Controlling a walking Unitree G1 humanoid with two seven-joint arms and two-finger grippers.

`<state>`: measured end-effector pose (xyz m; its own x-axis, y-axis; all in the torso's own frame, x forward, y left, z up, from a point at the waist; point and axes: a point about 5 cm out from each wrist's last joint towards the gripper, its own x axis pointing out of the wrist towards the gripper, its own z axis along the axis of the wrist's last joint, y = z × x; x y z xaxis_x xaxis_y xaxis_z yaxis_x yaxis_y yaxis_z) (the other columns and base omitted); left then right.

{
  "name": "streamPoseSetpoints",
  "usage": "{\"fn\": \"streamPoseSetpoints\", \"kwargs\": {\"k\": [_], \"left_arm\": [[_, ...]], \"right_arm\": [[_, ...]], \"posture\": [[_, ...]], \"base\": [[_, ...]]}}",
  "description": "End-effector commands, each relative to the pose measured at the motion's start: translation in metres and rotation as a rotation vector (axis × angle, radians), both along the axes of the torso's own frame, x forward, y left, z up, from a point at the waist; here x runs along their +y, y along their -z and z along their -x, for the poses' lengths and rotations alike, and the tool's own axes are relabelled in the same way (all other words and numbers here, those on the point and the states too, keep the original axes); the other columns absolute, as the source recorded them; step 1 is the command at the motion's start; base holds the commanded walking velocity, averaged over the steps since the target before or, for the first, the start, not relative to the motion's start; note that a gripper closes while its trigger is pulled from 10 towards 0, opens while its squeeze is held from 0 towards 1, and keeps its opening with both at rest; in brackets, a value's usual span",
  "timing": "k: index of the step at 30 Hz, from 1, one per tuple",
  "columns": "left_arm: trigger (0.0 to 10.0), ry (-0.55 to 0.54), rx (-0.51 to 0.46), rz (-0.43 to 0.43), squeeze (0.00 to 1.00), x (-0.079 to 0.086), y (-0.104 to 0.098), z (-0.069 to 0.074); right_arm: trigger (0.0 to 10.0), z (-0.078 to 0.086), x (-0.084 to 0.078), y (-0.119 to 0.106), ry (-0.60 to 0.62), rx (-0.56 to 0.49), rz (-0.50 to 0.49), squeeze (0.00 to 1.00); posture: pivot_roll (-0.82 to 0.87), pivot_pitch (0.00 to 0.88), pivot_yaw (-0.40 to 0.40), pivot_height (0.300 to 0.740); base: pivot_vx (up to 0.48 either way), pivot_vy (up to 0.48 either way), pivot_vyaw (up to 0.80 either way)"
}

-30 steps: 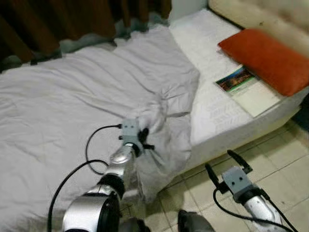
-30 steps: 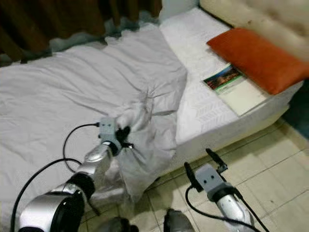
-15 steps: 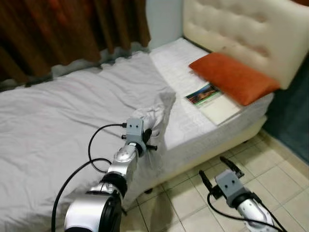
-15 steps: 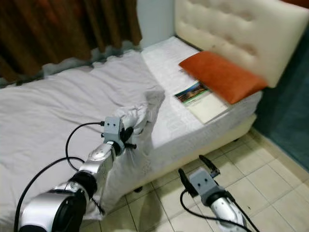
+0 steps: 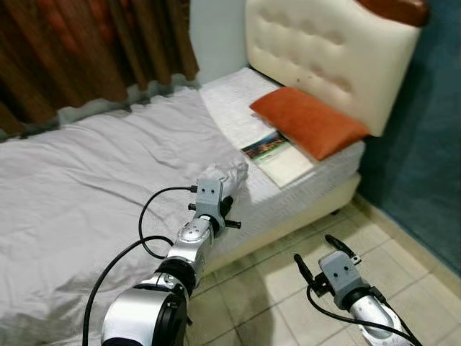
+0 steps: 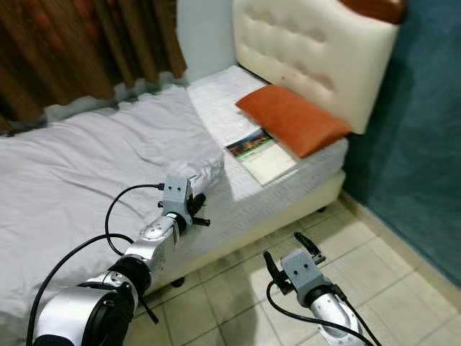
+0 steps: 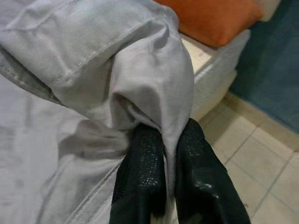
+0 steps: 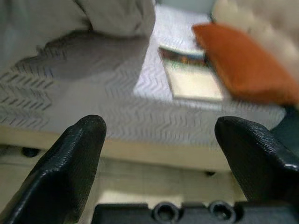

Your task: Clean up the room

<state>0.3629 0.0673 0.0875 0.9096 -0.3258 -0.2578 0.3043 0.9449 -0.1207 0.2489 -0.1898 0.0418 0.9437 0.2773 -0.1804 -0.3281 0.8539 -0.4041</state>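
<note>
A pale grey blanket (image 5: 94, 173) covers most of the bed. My left gripper (image 5: 221, 204) is shut on a bunched corner of the blanket (image 7: 140, 79), held above the bed's near side. The black fingers (image 7: 145, 172) pinch the cloth between them. An orange pillow (image 5: 306, 120) lies at the head of the white mattress (image 5: 288, 191), with a book (image 5: 277, 155) beside it. My right gripper (image 5: 322, 254) hangs open low over the tiled floor, beside the bed, nothing between its fingers (image 8: 70, 163).
A cream padded headboard (image 5: 324, 54) stands at the far right of the bed. Brown curtains (image 5: 79, 50) hang behind the bed. A teal wall (image 5: 425, 144) closes the right side. Beige floor tiles (image 5: 266, 303) run along the bed's near edge.
The camera has swung so more of the headboard and wall show. My left gripper has carried the blanket corner toward the pillow end, and the hanging fold has lifted off the bed's side.
</note>
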Motion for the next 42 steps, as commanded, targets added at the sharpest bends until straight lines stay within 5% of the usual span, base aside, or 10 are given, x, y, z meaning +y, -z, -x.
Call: {"fn": "streamPoseSetpoints", "kwargs": {"k": [1,10,16,22,24,25,32,38,40,42], "left_arm": [[10.0,0.02,-0.013,-0.018,0.0,0.003,0.0,0.0],[10.0,0.026,-0.018,-0.03,0.0,-0.001,-0.002,-0.001],[10.0,0.187,0.048,-0.171,0.0,-0.026,0.018,0.017],[10.0,0.241,0.058,-0.14,0.0,-0.044,0.023,0.026],[10.0,0.252,0.059,-0.128,0.1,-0.049,0.022,0.027],[10.0,0.27,0.053,-0.1,1.0,-0.058,0.019,0.029],[10.0,0.264,0.017,0.037,1.0,-0.075,0.0,0.025],[10.0,0.233,-0.024,0.073,1.0,-0.074,-0.011,0.018],[10.0,0.23,-0.032,0.082,1.0,-0.071,-0.011,0.017],[10.0,0.183,-0.073,0.089,1.0,-0.037,-0.004,0.012]], "right_arm": [[10.0,-0.002,0.018,-0.007,-0.093,-0.004,-0.049,0.0],[10.0,0.0,0.024,-0.003,-0.168,0.016,-0.023,0.0],[10.0,-0.001,0.023,-0.001,-0.177,0.035,-0.006,0.0],[10.0,0.0,0.026,0.002,-0.194,0.049,0.004,0.0],[10.0,0.001,0.027,0.002,-0.199,0.052,0.006,0.0],[10.0,0.001,0.028,0.003,-0.206,0.054,0.012,0.0],[10.0,0.003,0.026,0.003,-0.202,0.055,0.016,0.0],[10.0,0.005,0.025,0.006,-0.205,0.066,0.022,0.0],[10.0,0.004,0.026,0.006,-0.206,0.065,0.024,0.0],[10.0,0.001,0.024,0.002,-0.17,0.045,-0.014,0.0]], "posture": [[-0.24,0.084,0.131,0.74],[-0.22,0.093,0.115,0.74],[-0.21,0.097,0.111,0.74],[-0.22,0.101,0.109,0.74],[-0.22,0.101,0.109,0.74],[-0.22,0.101,0.109,0.74],[-0.23,0.104,0.111,0.74],[-0.22,0.098,0.111,0.74],[-0.22,0.093,0.112,0.74],[-0.2,0.07,0.121,0.74]], "base": [[0.0,-0.48,0.0],[0.0,-0.48,0.0],[0.0,-0.145,0.0],[0.0,0.0,0.0],[0.0,0.0,0.0],[0.0,0.0,0.0],[0.0,0.0,0.0],[0.0,0.0,0.0],[0.0,0.0,0.0],[0.0,0.0,0.0]]}}
